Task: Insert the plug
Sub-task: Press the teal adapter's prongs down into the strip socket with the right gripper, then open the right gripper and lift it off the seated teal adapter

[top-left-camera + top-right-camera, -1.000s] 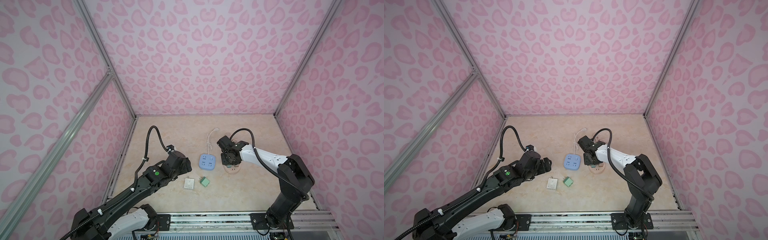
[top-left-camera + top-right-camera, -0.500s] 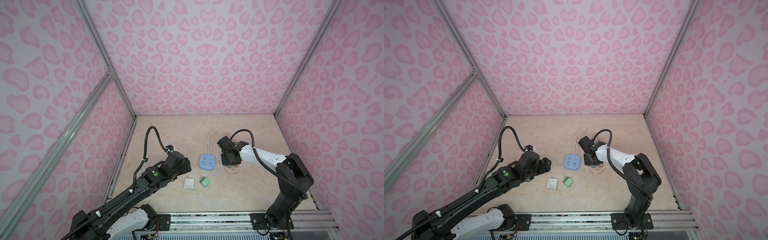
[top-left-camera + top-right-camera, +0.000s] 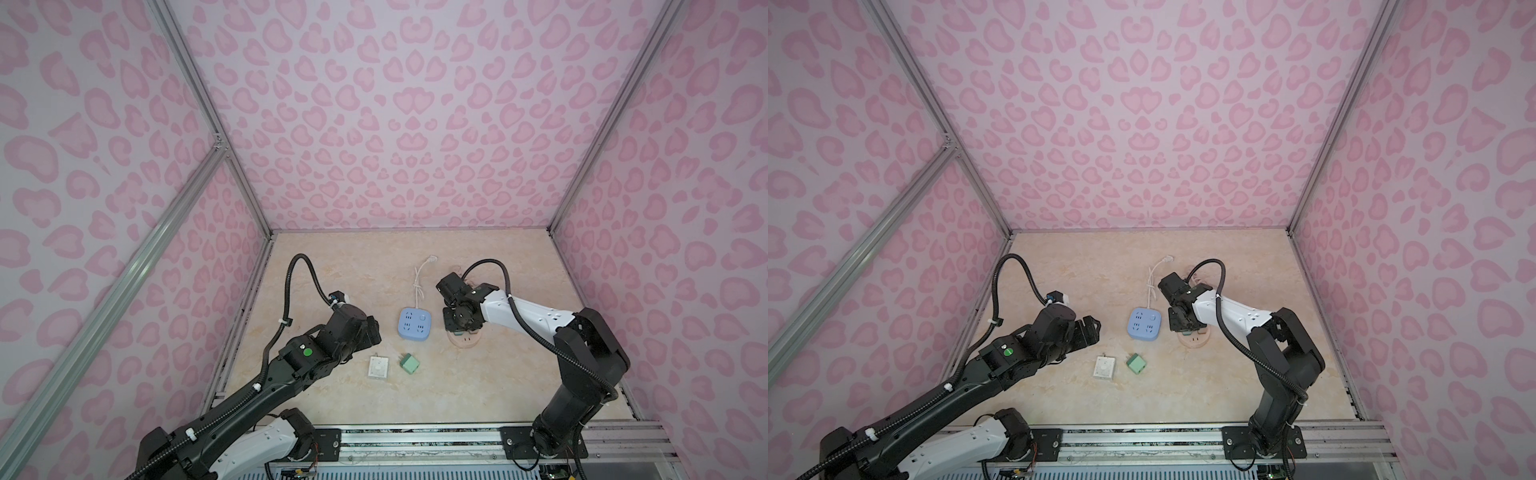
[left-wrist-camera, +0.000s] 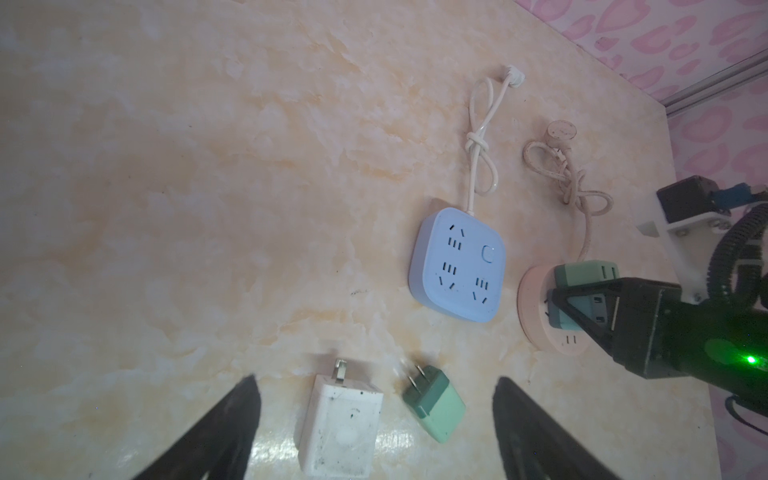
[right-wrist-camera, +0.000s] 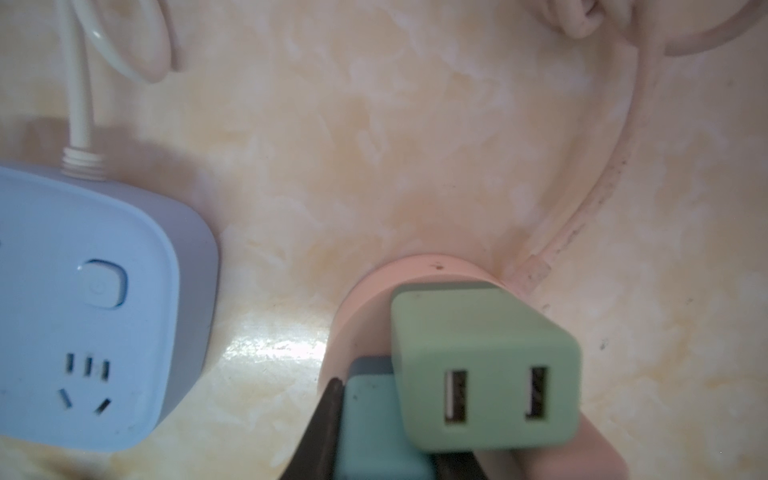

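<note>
My right gripper (image 5: 386, 436) is shut on a teal plug (image 5: 372, 415) that stands on the round pink socket (image 5: 374, 299), beside a light green plug with two USB ports (image 5: 486, 374) that sits in the same socket. In both top views the right gripper (image 3: 459, 328) hangs over the pink socket (image 3: 465, 341). My left gripper (image 4: 374, 382) is open above a white plug (image 4: 340, 424) and a green plug (image 4: 434, 405), both lying loose on the table. It touches neither.
A blue square power strip (image 3: 414, 324) with a knotted white cord (image 4: 478, 141) lies between the arms, left of the pink socket. The pink socket's cord (image 4: 569, 178) coils behind it. Pink patterned walls enclose the table.
</note>
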Controlling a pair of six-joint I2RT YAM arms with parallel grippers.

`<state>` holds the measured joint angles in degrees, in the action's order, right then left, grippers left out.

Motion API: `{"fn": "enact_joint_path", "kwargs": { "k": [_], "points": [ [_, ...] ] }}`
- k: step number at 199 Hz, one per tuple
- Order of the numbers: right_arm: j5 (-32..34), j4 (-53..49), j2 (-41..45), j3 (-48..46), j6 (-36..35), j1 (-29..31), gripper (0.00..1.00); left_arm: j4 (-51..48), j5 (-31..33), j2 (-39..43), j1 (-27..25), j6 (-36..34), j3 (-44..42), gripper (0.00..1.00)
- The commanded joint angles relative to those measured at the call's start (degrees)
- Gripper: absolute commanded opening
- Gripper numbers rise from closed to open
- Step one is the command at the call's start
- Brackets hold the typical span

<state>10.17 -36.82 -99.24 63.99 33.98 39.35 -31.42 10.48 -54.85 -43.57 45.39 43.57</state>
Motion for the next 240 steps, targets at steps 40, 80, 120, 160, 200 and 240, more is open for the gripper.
{"fn": "enact_joint_path", "kwargs": {
  "k": [40,80,120,160,200,240],
  "points": [
    [-7.35,-5.06,-0.53,-1.6,0.12,-0.02,0.0,0.83,0.66,0.29,0.02,0.16,-0.38,0.89],
    [-7.41,-6.24,0.94,-0.47,0.63,-0.06,0.18,0.57,0.68,0.68,-0.02,0.0,-0.24,0.89],
    [-5.14,-7.1,5.97,-0.05,1.68,0.03,0.41,0.29,0.68,0.32,0.01,-0.61,0.34,0.89],
    [-3.95,-9.05,9.48,0.92,1.84,0.24,0.46,0.67,0.16,0.37,-0.02,-0.4,0.3,0.89],
    [-3.5,-6.03,15.98,-2.19,2.46,4.27,0.45,-0.18,0.51,1.08,0.0,-0.56,0.14,0.89],
    [0.53,1.75,20.53,-5.89,4.61,16.58,0.46,0.22,-2.3,4.48,0.75,-1.05,-1.75,0.9]
  ]
}}
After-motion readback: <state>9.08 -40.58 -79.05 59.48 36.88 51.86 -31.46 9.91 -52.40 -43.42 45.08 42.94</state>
